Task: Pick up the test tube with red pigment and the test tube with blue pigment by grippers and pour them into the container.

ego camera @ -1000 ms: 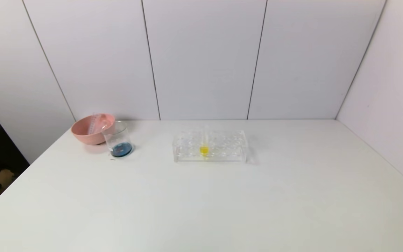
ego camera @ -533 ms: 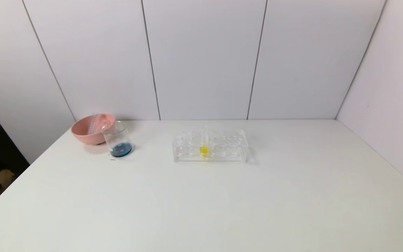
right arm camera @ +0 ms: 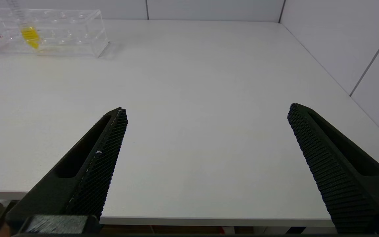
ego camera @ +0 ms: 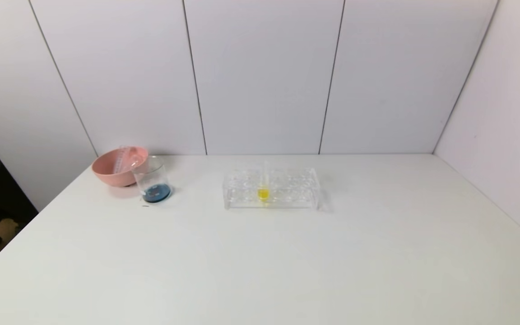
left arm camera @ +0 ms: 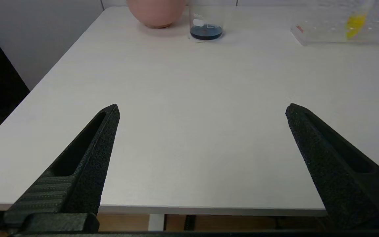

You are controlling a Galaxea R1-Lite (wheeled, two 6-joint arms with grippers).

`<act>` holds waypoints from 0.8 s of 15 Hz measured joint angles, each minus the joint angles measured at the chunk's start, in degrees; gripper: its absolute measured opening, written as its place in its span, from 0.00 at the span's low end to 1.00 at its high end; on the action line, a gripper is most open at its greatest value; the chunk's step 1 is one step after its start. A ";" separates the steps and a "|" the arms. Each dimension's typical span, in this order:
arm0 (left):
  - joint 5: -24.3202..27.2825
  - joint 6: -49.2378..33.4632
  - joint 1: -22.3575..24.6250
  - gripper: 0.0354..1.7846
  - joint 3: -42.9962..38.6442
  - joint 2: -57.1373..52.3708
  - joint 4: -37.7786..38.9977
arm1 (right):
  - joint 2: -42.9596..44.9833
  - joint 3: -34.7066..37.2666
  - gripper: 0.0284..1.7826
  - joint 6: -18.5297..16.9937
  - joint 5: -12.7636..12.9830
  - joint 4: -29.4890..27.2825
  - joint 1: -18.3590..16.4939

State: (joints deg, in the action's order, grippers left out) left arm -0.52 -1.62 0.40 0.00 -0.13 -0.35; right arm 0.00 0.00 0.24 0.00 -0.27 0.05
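Observation:
The container, a clear glass beaker (ego camera: 152, 179), stands at the back left of the table with dark blue liquid in its bottom; it also shows in the left wrist view (left arm camera: 206, 23). No tube with red or blue liquid is in view. A clear graduated tube (ego camera: 123, 159) leans inside the pink bowl (ego camera: 106, 171) behind the beaker. My left gripper (left arm camera: 202, 110) is open and empty above the table's front edge. My right gripper (right arm camera: 207, 110) is open and empty above the front edge, further right. Neither gripper shows in the head view.
A clear tube rack (ego camera: 289, 189) stands mid-table and holds one tube of yellow liquid (ego camera: 263, 193); the rack also shows in the right wrist view (right arm camera: 67, 33). White wall panels close the back and right sides. A small dark speck (ego camera: 145, 206) lies by the beaker.
Nothing on the table has moved. Only something dark beyond the table's left edge shifts slightly.

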 joint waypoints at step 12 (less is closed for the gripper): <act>-0.07 2.17 -0.07 0.99 0.00 0.04 0.26 | 0.00 0.00 1.00 0.16 -0.02 0.00 0.00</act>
State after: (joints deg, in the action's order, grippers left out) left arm -0.60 0.55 0.33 0.00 -0.10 -0.10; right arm 0.00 0.00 0.40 -0.02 -0.27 0.05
